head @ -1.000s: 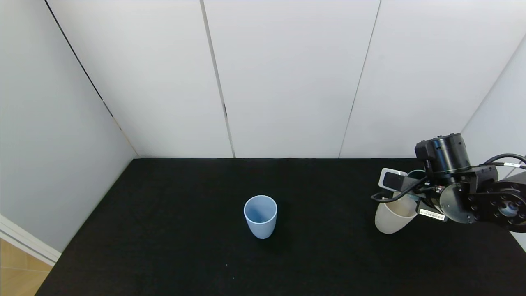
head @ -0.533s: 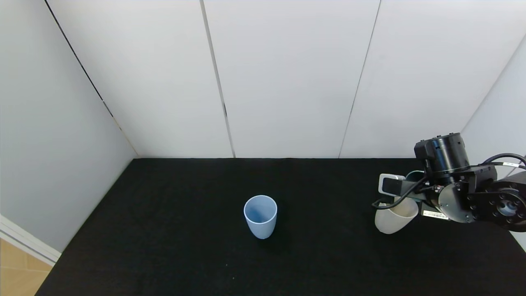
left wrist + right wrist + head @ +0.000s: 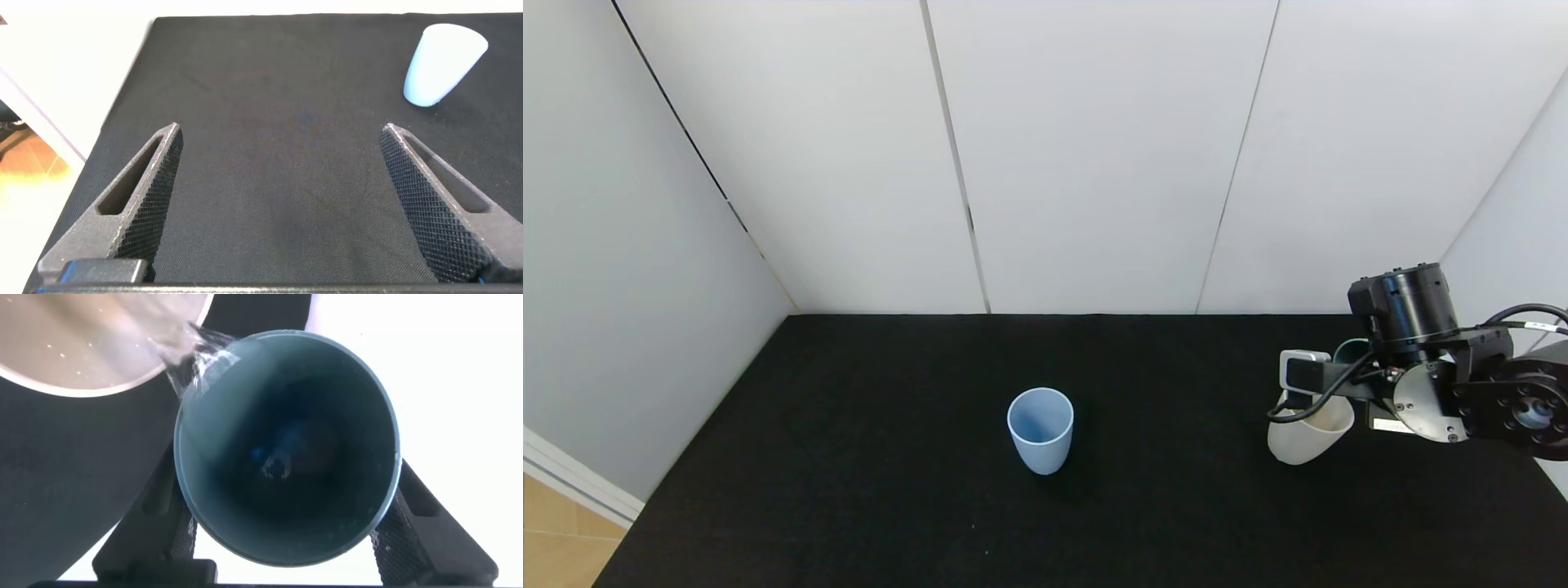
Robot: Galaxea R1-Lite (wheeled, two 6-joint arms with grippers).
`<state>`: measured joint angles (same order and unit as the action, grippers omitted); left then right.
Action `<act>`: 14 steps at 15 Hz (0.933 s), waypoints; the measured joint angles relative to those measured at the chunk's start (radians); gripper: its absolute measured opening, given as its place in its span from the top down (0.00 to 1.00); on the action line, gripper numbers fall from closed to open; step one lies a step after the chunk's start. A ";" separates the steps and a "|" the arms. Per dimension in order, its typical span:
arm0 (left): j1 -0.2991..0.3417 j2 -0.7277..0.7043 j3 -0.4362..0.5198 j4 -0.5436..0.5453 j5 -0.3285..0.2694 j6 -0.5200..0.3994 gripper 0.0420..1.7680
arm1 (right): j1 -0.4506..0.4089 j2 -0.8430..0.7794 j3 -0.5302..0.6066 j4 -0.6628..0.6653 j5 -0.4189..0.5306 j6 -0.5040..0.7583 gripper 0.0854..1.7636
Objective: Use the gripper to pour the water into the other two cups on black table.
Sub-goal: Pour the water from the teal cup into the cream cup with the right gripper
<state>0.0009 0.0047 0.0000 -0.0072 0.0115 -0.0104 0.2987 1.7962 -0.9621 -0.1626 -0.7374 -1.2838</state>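
At three o'clock on the black cloth table, the right gripper clamps a tilted teal plastic tumbler, clear water spilling from its lip into the cream-beige tumbler. Centre-table stands the periwinkle tumbler. The left gripper hangs spread wide, empty.

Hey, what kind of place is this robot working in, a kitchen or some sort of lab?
Most likely a lab test cell, not a kitchen. A black table sits boxed in by plain white wall panels, bare except for plastic cups such as the blue cup, and the right gripper pours from a teal cup.
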 joint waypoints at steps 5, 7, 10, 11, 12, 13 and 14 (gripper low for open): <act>0.000 0.000 0.000 0.000 0.000 0.000 0.03 | -0.007 -0.008 0.011 0.000 0.030 0.053 0.34; 0.000 0.000 0.000 0.000 0.000 0.000 0.03 | -0.010 -0.013 0.020 0.006 0.074 0.161 0.34; 0.000 0.000 0.000 0.000 0.000 0.000 0.03 | -0.011 -0.038 0.027 0.009 0.144 0.249 0.34; 0.000 0.000 0.000 0.000 0.000 0.000 0.03 | -0.013 -0.052 0.028 0.010 0.167 0.269 0.34; 0.000 0.000 0.000 0.000 0.000 0.000 0.03 | -0.013 -0.069 0.029 0.012 0.185 0.293 0.34; 0.000 0.000 0.000 0.000 0.000 0.000 0.03 | -0.013 -0.086 0.028 0.013 0.196 0.306 0.34; 0.000 0.000 0.000 0.000 0.000 0.000 0.03 | -0.014 -0.105 0.027 0.014 0.204 0.313 0.34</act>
<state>0.0009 0.0047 0.0000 -0.0072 0.0115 -0.0100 0.2847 1.6915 -0.9355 -0.1481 -0.5338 -0.9706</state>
